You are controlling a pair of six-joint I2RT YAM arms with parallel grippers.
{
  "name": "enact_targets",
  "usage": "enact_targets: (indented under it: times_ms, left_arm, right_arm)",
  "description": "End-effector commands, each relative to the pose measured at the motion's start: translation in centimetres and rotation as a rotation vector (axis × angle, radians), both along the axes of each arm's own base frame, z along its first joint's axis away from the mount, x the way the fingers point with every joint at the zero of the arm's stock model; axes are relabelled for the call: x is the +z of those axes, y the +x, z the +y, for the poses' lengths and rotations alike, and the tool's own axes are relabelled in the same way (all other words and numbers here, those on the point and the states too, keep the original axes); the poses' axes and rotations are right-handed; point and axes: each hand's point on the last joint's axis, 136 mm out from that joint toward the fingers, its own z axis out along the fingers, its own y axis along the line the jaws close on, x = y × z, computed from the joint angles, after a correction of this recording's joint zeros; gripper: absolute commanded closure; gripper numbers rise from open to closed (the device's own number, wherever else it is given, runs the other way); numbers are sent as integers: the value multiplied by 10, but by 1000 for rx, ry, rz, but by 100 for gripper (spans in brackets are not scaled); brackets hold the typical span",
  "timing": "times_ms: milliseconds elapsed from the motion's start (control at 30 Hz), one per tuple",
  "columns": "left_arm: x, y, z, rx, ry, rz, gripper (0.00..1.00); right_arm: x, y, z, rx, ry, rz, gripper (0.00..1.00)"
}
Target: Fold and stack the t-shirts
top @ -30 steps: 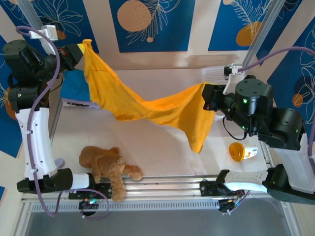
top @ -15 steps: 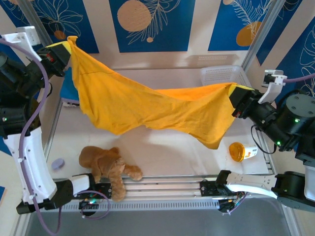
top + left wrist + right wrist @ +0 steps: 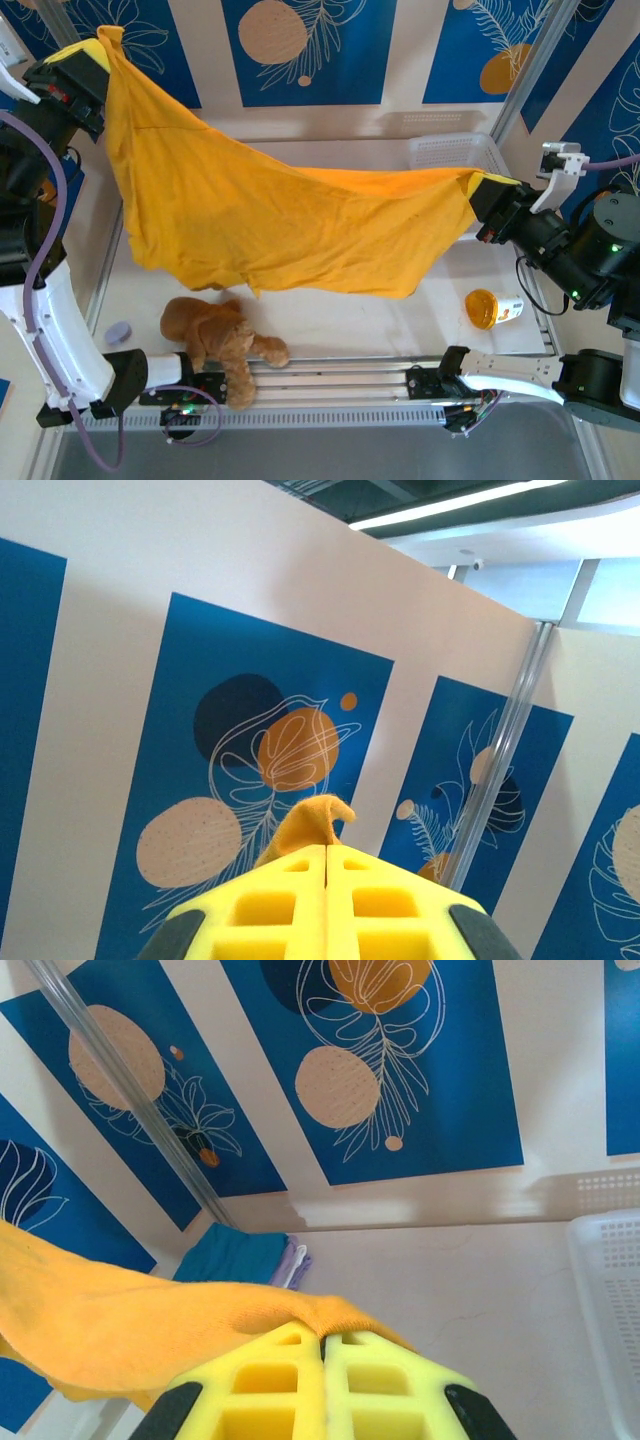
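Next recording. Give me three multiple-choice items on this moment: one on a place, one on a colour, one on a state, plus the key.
1. Where on the table does the brown teddy lie?
A) far right corner
B) near edge, left side
C) dead centre

2. What colour is the raised t-shirt?
A) mustard-orange
B) lilac
C) green

3. How is that t-shirt held?
A) draped over one arm
B) flat on the table
C) spread in the air between the left gripper and the right gripper

Key: B, the teddy sits beside the left arm's base. A, the cloth is plainly mustard-orange. C, each gripper's fingers are shut on a corner and the cloth hangs above the table.
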Motion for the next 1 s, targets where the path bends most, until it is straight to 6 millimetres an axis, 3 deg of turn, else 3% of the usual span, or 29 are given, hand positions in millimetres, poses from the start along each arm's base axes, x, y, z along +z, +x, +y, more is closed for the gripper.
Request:
enact_targets:
  times_ms: [0, 233, 300, 467, 800, 933, 967]
  left_arm:
    - [-2, 10, 4, 15, -11, 10, 100]
    - [-60, 73, 8, -7, -4, 143, 100]
    - [-78, 97, 10, -13, 6, 187, 100]
    - [-131, 157, 4, -44, 25, 281, 100]
    - [-291, 308, -17, -76, 128, 543, 100]
    - [-344, 362, -25, -82, 139, 636, 100]
    - [-355, 374, -27, -86, 138, 655, 100]
  right_arm:
    - [5, 8, -1, -45, -17, -39, 100]
    - [-18, 42, 10, -191, -148, -69, 100]
    - [-36, 60, 13, -228, -175, -33, 100]
    - [-115, 127, 13, -231, -88, 242, 100]
    - [-260, 286, 10, -197, -135, 616, 100]
    - [-301, 333, 0, -201, -185, 783, 100]
    - [-308, 342, -5, -220, -206, 807, 95]
